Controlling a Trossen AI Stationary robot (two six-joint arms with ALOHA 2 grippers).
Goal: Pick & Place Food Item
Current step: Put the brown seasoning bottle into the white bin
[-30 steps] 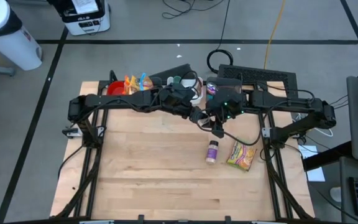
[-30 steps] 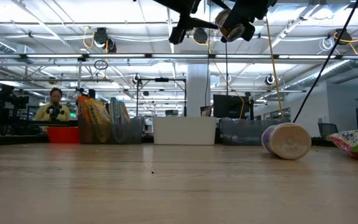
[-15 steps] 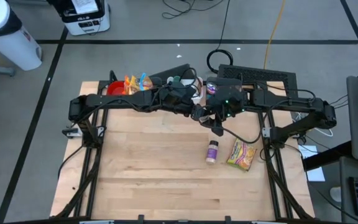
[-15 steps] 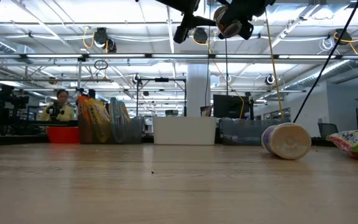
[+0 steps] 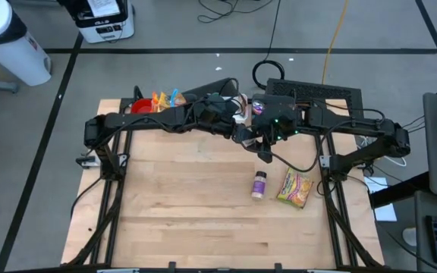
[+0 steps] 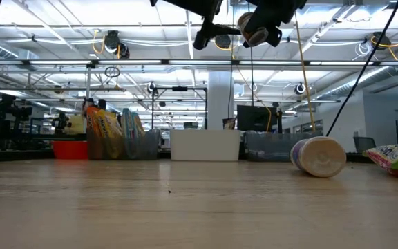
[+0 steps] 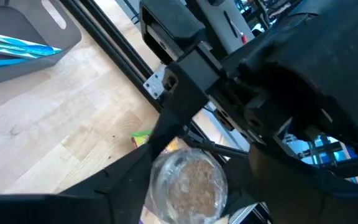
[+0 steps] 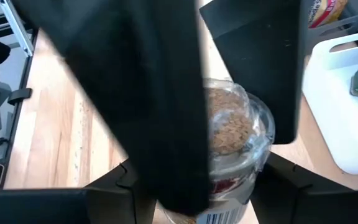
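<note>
High above the table (image 5: 165, 220), the right gripper (image 8: 194, 186) clamps a clear jar of grain (image 8: 232, 140) (label partly visible) between its jaws, while the left gripper (image 7: 188, 186) stands spread around the jar's other end.

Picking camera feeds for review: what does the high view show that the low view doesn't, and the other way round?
Only the high view: both arms' full reach, meeting over the table's back edge, and the floor around it. Only the low view: the jar held high off the table in the right tool, and the room behind. Both: the purple-labelled bottle lying on its side, the yellow-green snack bag beside it, and the bins along the back.
</note>
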